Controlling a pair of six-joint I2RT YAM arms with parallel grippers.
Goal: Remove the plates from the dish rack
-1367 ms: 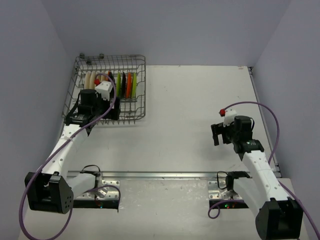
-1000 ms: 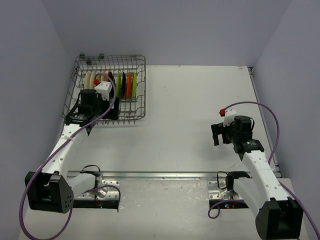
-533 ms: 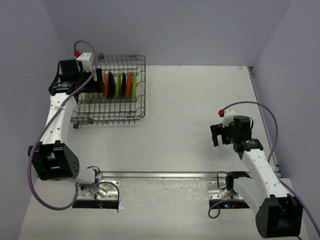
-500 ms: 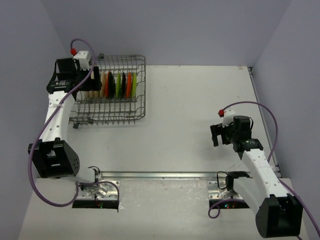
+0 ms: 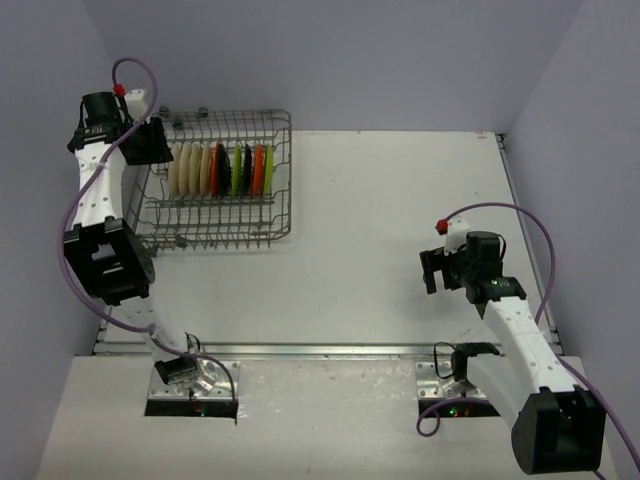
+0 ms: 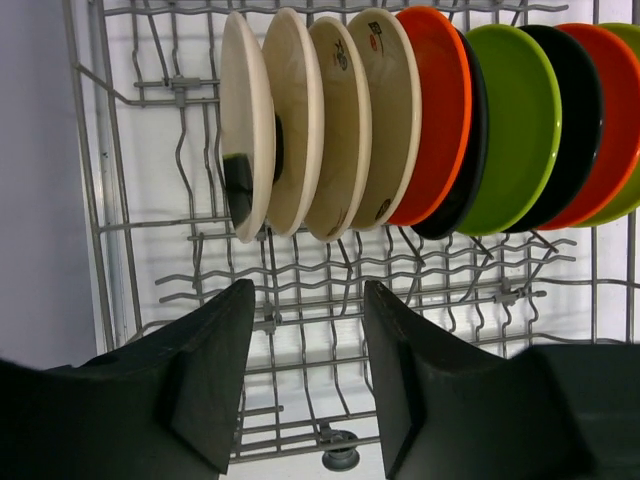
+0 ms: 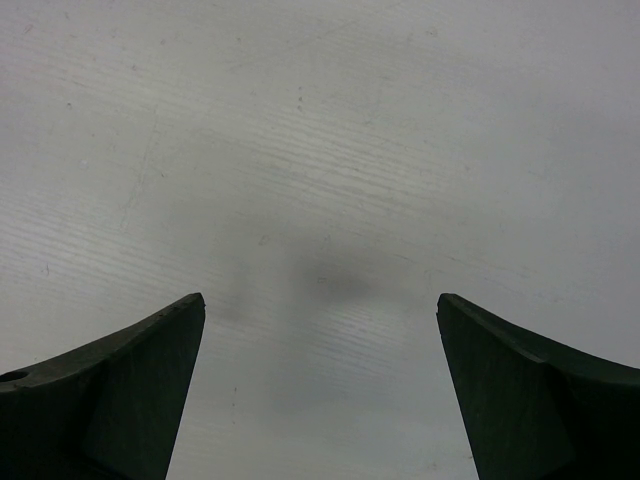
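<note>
right end effector (image 5: 432, 270) hangs released over bare desk (image 5: 380, 200), with open room all round. farther back, the rack (image 5: 283, 190) sits near the desk's left edge, the plates (image 6: 400, 120) upright in one row inside. left end effector (image 6: 305, 300) is released at the rack's left rim, short of the cream end plate.

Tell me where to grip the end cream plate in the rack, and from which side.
I'd pinch the end cream plate by its upper rim, coming from above with the left gripper. It stands on edge in the dish rack, its outer face free, with only a narrow gap to its neighbour.
</note>
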